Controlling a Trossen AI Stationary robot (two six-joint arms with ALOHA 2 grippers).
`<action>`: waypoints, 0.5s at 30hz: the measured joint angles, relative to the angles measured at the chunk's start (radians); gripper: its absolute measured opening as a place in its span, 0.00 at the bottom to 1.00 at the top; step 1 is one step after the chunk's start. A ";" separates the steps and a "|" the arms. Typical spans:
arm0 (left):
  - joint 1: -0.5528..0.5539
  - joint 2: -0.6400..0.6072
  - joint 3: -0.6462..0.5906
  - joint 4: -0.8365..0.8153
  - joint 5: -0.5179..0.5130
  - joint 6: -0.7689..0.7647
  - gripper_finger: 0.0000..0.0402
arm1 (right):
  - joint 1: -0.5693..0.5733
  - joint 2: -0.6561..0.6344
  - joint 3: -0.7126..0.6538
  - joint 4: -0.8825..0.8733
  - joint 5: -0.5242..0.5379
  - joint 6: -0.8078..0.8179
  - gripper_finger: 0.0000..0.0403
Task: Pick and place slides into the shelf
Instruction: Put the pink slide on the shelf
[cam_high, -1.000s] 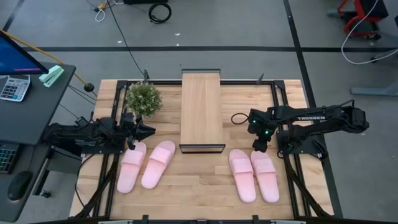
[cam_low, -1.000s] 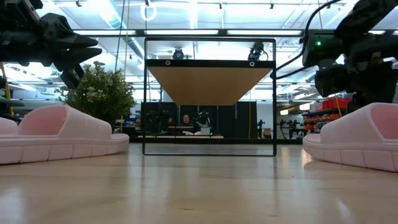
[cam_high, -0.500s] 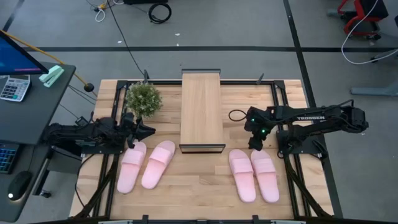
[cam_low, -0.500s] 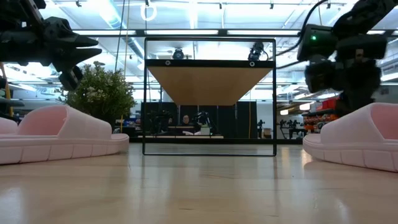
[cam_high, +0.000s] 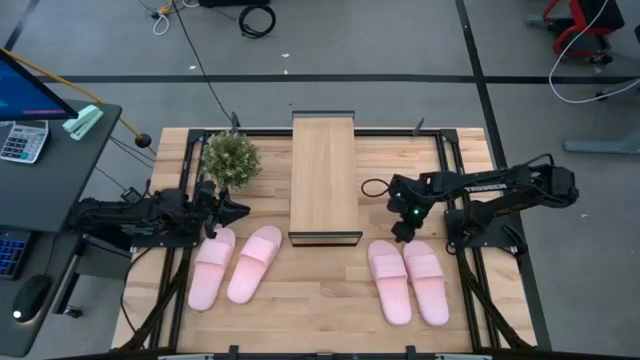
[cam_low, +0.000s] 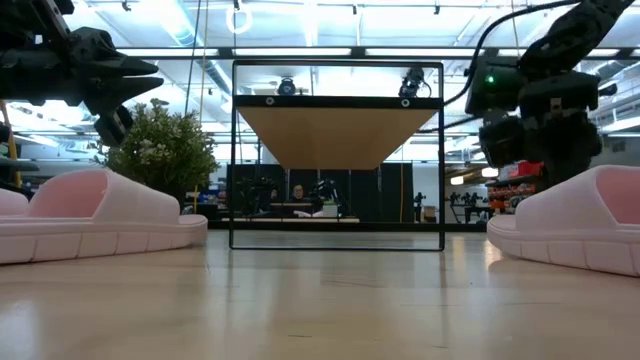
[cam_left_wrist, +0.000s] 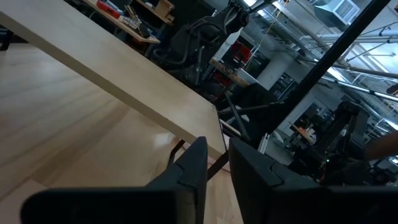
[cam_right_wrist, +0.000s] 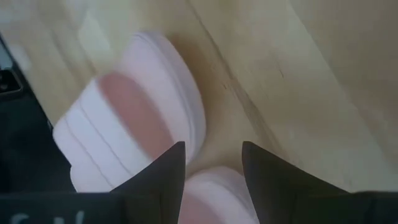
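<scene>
Two pairs of light pink slides lie sole down on the wooden table: a left pair (cam_high: 211, 268) (cam_high: 254, 263) and a right pair (cam_high: 388, 280) (cam_high: 425, 285). The shelf (cam_high: 325, 180), a light wood plank on a thin black frame, stands at the table's middle far side (cam_low: 337, 130). My right gripper (cam_high: 399, 235) hangs open, slanting down, just above the far ends of the right pair (cam_right_wrist: 134, 124); nothing is between its fingers (cam_right_wrist: 212, 163). My left gripper (cam_high: 238, 210) points level toward the shelf, above the left pair's far ends, narrowly open and empty (cam_left_wrist: 217, 171).
A small potted plant (cam_high: 230, 158) stands at the far left beside the left arm. Black frame rails (cam_high: 452, 190) run along the table's sides. Bare wood lies between the two pairs of slides, in front of the shelf. A person (cam_low: 296, 195) sits far behind the table.
My right gripper has moved toward the table's left, closer to the shelf, and sunk a little toward the far ends of the right pair of slides, tipping further down. Its fingers have stayed open. The slides have not moved.
</scene>
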 joint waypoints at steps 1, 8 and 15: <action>0.000 0.000 0.000 0.000 0.000 0.000 0.19 | -0.002 0.000 0.000 -0.014 0.000 0.029 0.41; 0.000 0.000 0.000 -0.002 0.000 0.001 0.21 | -0.004 -0.022 0.022 -0.122 -0.006 0.141 0.41; 0.000 0.000 0.000 -0.010 0.000 0.001 0.20 | -0.042 -0.057 0.080 -0.282 -0.003 0.122 0.41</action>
